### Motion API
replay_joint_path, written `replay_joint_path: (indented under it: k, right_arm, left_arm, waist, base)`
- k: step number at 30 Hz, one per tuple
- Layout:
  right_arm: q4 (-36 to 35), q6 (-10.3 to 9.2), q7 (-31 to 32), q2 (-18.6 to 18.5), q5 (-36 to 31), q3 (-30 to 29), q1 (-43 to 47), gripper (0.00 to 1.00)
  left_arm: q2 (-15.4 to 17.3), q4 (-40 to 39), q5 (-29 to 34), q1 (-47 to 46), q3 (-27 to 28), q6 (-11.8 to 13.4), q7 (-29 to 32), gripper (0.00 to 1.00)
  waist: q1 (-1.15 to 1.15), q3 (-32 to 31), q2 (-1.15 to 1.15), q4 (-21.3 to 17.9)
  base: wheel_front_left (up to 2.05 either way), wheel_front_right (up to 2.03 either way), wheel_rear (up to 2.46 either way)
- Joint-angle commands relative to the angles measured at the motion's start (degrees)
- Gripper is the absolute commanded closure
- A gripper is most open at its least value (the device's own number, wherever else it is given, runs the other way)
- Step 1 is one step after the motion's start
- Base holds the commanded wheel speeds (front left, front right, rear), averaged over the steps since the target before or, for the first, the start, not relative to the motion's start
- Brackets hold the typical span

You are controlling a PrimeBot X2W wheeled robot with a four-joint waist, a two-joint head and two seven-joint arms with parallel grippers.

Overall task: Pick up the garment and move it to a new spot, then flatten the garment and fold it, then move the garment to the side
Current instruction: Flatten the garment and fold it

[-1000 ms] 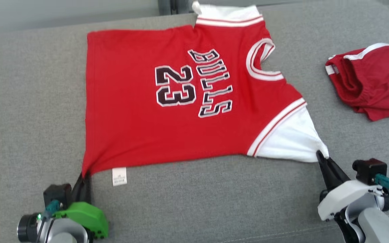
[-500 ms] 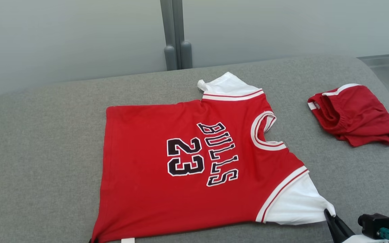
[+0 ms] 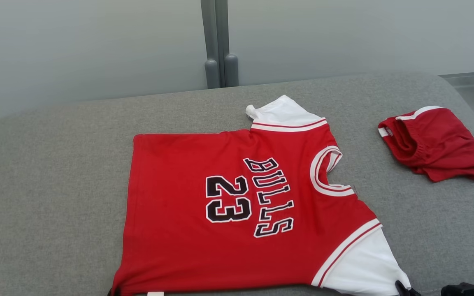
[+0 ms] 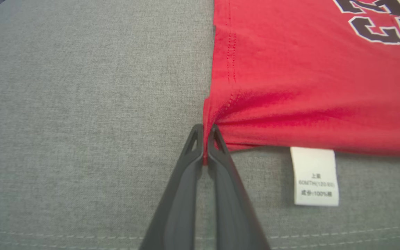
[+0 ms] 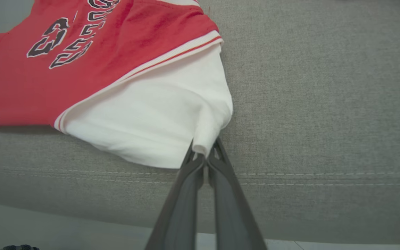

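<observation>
Red garment (image 3: 237, 205) is clamped by our left tool (image 4: 205, 146) and right tool (image 5: 203, 156); we should tug evenly, low.

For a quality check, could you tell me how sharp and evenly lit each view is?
Head view: sharp, evenly lit jersey. Left wrist view: care label print blurred, shadow beneath the jersey. Right wrist view: white sleeve bright, slightly soft.
</observation>
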Motion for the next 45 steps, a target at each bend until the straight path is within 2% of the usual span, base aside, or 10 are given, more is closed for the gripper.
replay_joint_path:
  k: [1,5,14,27,40,41,43,44,45]
  right_arm:
    - [-0.5,-0.23,0.0,-1.1,0.9,0.1,0.3,1.00]
    - [-3.1,-0.23,-0.1,-1.1,1.0,-1.1,-1.7,1.00]
    - [-7.5,-0.19,-0.1,1.2,-2.4,-6.1,-7.4,1.00]
    - [2.4,-0.18,-0.1,4.6,-7.4,-5.9,-22.4,1.00]
    - [8.8,-0.18,-0.1,6.8,-10.7,-7.0,-31.4,1.00]
    - [9.2,-0.18,-0.1,6.9,-11.0,-7.2,-32.0,0.96]
    - [9.9,-0.18,-0.1,7.4,-11.2,-7.9,-33.0,0.53]
    - [10.0,-0.18,-0.1,7.6,-11.5,-8.5,-33.5,0.00]
    - [10.2,-0.18,-0.1,7.9,-11.7,-8.8,-33.8,0.00]
  left_arm:
    - [0.4,-0.5,0.4,-0.5,0.4,0.2,0.0,1.00]
    - [0.3,-2.7,0.6,-1.3,0.1,0.0,0.0,1.00]
    - [0.1,-9.4,1.2,-5.2,-1.8,-0.8,0.0,1.00]
    - [0.2,-4.1,3.5,-17.5,-5.6,-1.2,0.0,1.00]
    - [0.1,0.0,2.9,-24.1,-6.2,0.6,0.0,1.00]
    - [0.1,0.2,2.9,-24.5,-6.2,0.8,0.0,1.00]
    - [0.1,0.5,2.8,-25.1,-6.1,1.3,0.0,1.00]
    - [0.1,0.3,2.5,-25.4,-5.8,1.7,0.0,0.78]
    - [0.1,0.0,2.5,-25.5,-5.7,1.9,0.0,0.00]
  waist:
    - [0.01,0.2,0.00,-0.3]
    - [0.01,0.6,0.00,-0.5]
    - [0.01,2.6,0.00,1.1]
    - [0.01,9.9,0.00,3.0]
    - [0.01,15.2,0.00,3.1]
    - [0.01,15.4,0.00,3.1]
    - [0.01,15.8,0.00,3.2]
    - [0.01,15.9,0.00,3.2]
    - [0.01,16.0,0.00,3.3]
  base:
    - [0.00,0.00,0.00]
    - [0.00,0.00,0.00]
    - [0.00,0.00,0.00]
    - [0.00,0.00,0.00]
    - [0.00,0.00,0.00]
    - [0.00,0.00,0.00]
    - [0.00,0.00,0.00]
    - [0.00,0.00,0.00]
    - [0.00,0.00,0.00]
